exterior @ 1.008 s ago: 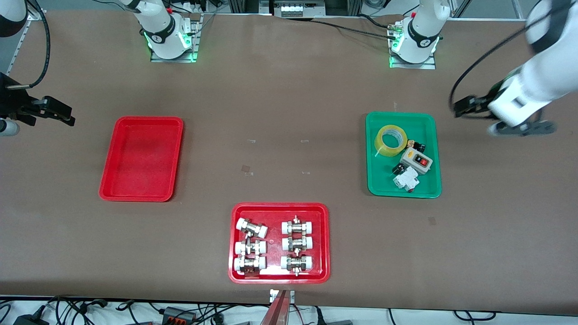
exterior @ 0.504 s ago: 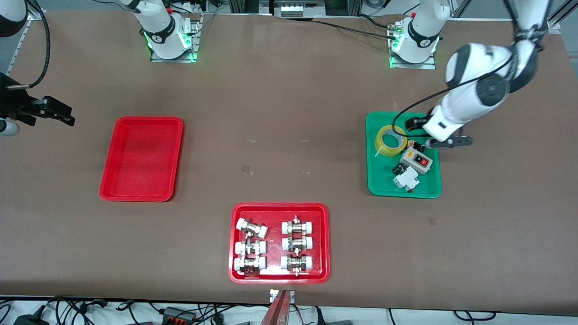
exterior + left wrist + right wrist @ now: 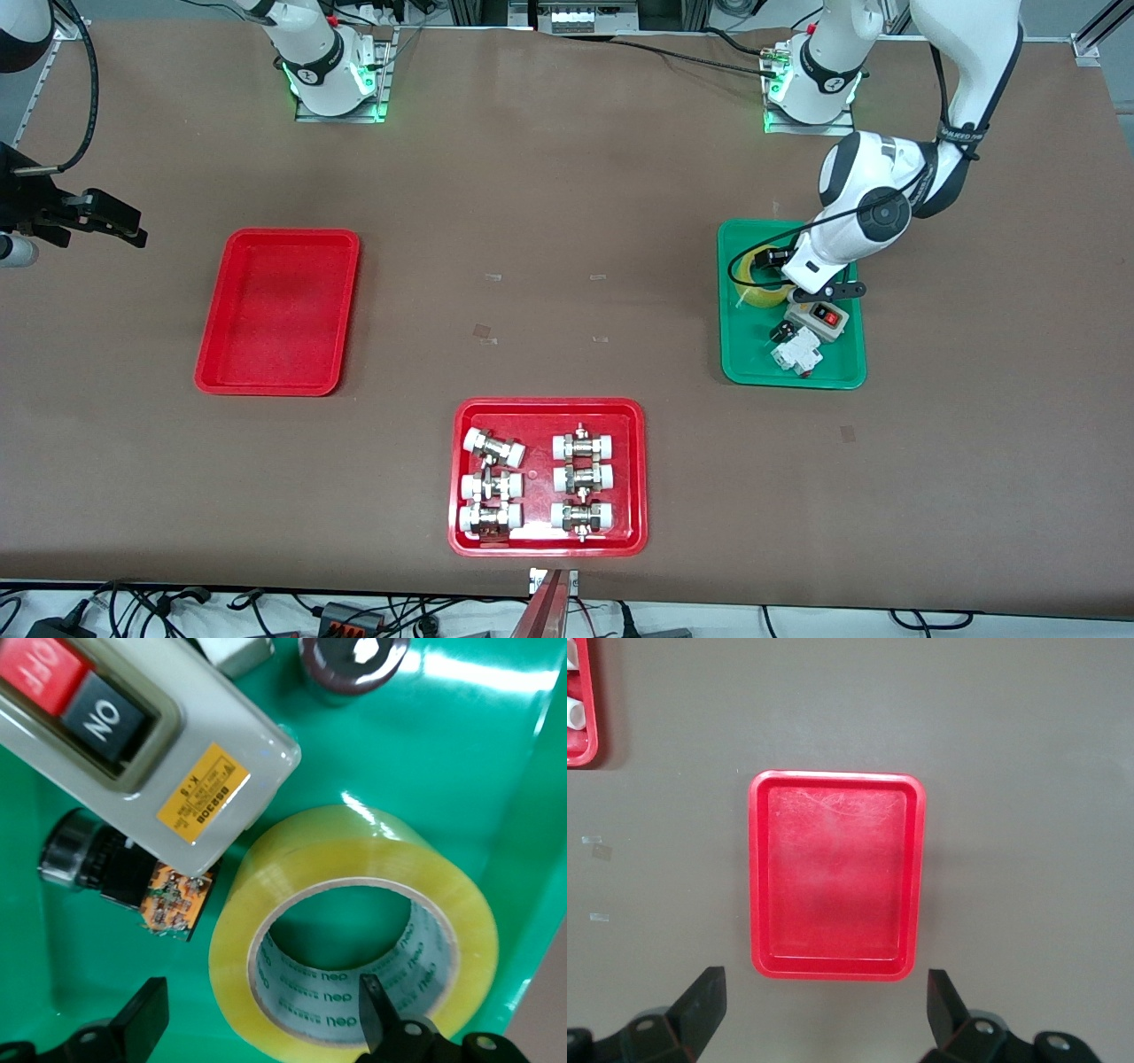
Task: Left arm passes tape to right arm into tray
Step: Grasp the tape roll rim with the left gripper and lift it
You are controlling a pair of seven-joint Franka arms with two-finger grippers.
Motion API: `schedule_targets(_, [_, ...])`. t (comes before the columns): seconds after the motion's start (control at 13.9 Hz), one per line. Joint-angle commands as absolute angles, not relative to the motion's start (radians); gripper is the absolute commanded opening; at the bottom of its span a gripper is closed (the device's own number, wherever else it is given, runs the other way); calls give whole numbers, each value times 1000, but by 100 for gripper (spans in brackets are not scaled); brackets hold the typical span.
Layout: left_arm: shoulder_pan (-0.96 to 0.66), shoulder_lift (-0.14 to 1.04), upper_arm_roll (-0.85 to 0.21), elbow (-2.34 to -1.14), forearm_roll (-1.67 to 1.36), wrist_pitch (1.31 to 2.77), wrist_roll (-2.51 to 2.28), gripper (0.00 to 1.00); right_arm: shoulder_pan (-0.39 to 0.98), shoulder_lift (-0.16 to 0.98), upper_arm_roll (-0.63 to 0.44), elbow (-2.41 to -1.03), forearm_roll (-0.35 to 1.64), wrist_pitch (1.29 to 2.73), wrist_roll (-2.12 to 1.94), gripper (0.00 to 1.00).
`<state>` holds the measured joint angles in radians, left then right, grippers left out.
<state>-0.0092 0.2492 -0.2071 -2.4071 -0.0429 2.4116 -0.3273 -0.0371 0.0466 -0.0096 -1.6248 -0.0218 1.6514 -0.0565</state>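
The left hand [image 3: 261, 1019] hangs spread low over the green tray [image 3: 740, 359], one finger [image 3: 376, 1010] inside the core of the single roll of yellow tape [image 3: 354, 935] and the other outside its wall, nothing pinched yet. Beside the hand lie one ON/OFF switch box [image 3: 133, 735], one white breaker [image 3: 795, 353] and two small dark parts. The right hand [image 3: 824, 1010] waits spread above the one bare red tray [image 3: 837, 875]; another red tray [image 3: 549, 540] holds six pipe fittings on the desk [image 3: 567, 195]
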Motion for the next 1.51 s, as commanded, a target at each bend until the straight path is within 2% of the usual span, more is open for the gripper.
schedule_targets(0.0, [2, 242, -212, -2413, -60, 2418, -328, 55, -46, 43, -2, -1621, -23, 1651, -71, 100])
schedule_targets(0.14, [3, 241, -212, -2413, -60, 2408, -327, 30, -46, 43, -2, -1621, -23, 1651, -71, 100])
schedule_targets(0.29, [2, 238, -212, -2411, -60, 2389, -324, 11, -46, 43, -2, -1621, -23, 1649, -71, 100])
schedule_targets(0.43, [2, 223, -213, -2410, -60, 2366, -324, 1, -46, 43, -2, -1621, -23, 1651, -71, 100])
schedule_targets(0.72, [0, 96, -215, -2381, -58, 2261, -322, 1, -46, 43, -2, -1621, -21, 1648, -71, 100])
schedule_targets(0.86, [-12, 77, -222, -2292, -60, 2177, -339, 1, -46, 43, -2, -1621, -23, 1647, -72, 100])
schedule_targets(1.08, [-12, 118, -342, -2088, -116, 2027, -461, 1, -46, 43, -2, -1621, -23, 1646, -72, 100])
schedule_targets(1.3, [-18, 184, -461, -1949, -207, 2022, -602, 1, -38, 83, 3, -1621, -20, 1655, -71, 100])
schedule_targets(1.44, [-20, 274, -563, -1814, -232, 2025, -748, 1, -12, 106, 3, -1605, -26, 1643, -74, 100])
